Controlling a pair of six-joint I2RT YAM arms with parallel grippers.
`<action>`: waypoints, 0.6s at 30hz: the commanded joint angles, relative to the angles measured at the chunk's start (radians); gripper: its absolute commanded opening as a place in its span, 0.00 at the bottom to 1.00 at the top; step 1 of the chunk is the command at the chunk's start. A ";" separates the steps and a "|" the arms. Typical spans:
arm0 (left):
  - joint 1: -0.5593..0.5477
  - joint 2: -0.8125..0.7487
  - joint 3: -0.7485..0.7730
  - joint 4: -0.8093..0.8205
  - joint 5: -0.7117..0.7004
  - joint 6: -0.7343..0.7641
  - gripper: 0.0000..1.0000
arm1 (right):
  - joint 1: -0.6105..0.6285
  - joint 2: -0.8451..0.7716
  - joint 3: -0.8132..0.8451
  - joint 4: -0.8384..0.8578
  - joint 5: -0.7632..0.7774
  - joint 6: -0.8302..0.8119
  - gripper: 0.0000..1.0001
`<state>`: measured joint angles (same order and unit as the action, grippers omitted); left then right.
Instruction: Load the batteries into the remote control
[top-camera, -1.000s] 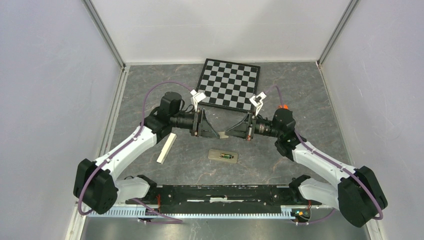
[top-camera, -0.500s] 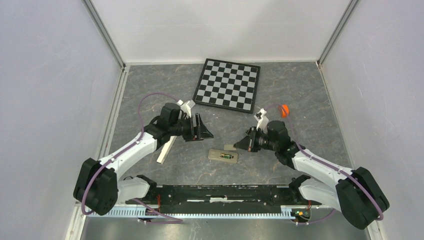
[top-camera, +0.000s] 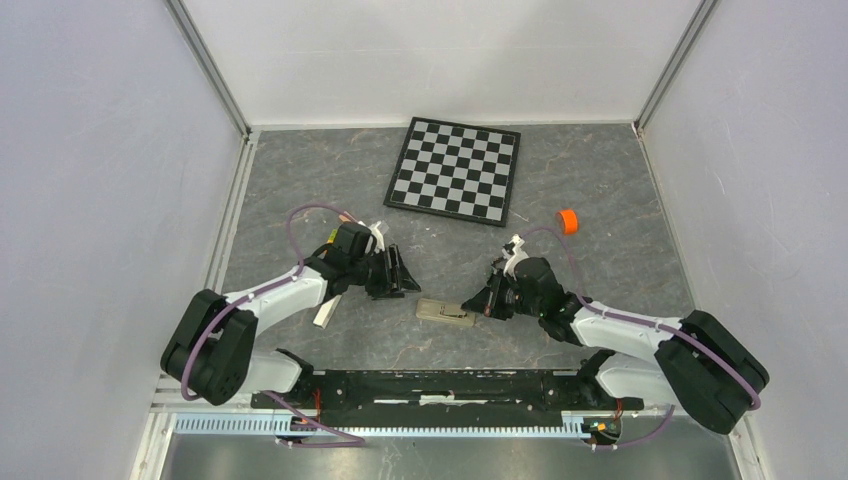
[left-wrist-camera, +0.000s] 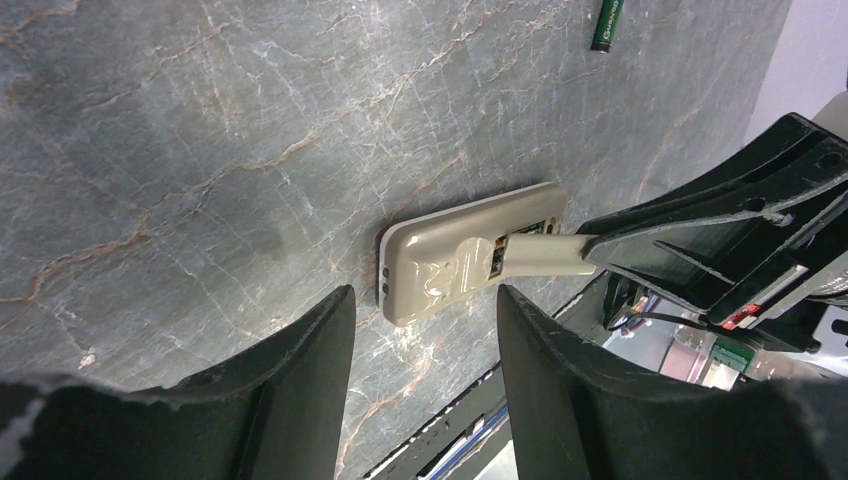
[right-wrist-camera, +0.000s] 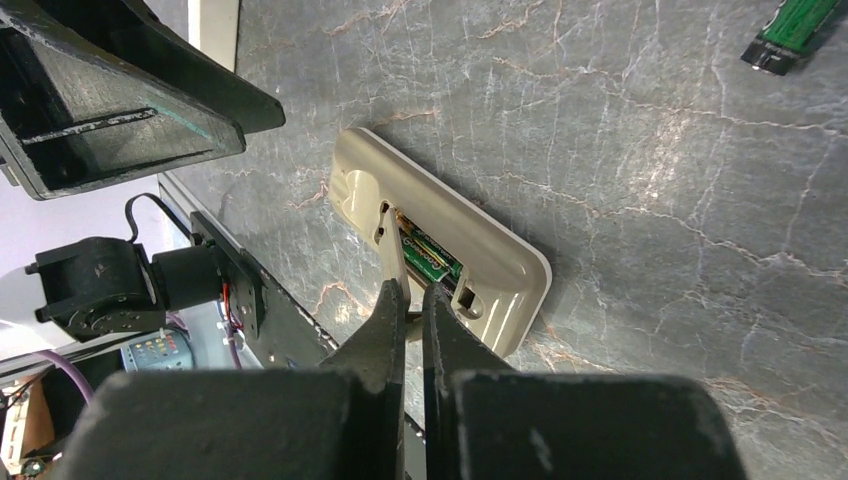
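Overhead, a checkerboard (top-camera: 455, 170) lay at the far side of the table (top-camera: 620, 180), with an orange cap (top-camera: 567, 221) to its right. A cream block (top-camera: 324, 312) lay partly under the left arm (top-camera: 280, 292). One loose battery (right-wrist-camera: 790, 30) lay well apart from the remote (left-wrist-camera: 440, 265). The remote rested back-up between the two grippers, toward the table's near edge, with green batteries (right-wrist-camera: 430, 255) in its open recess. The left gripper (left-wrist-camera: 425, 330) had its jaws spread wide and empty, the remote's end just ahead of them. The right gripper (right-wrist-camera: 412, 300) had its jaws clenched on a thin cream strip (left-wrist-camera: 545, 252), seemingly the battery cover, though the view was too tight to confirm. The strip's free end met the recess edge. Both arms reached low and inward, their wrists facing each other across the remote.
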<state>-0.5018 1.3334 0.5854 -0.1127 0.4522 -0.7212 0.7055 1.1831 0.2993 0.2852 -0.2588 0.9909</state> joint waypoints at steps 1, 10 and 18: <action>-0.011 0.014 -0.003 0.073 -0.012 -0.030 0.59 | 0.009 0.013 0.013 0.057 0.041 0.025 0.00; -0.018 0.050 0.006 0.072 -0.005 -0.017 0.59 | 0.011 0.057 0.003 0.099 0.004 0.058 0.00; -0.023 0.067 0.005 0.073 0.014 -0.014 0.53 | 0.011 0.059 0.000 0.104 -0.007 0.028 0.00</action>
<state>-0.5179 1.3846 0.5838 -0.0723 0.4511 -0.7219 0.7128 1.2400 0.2989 0.3504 -0.2623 1.0351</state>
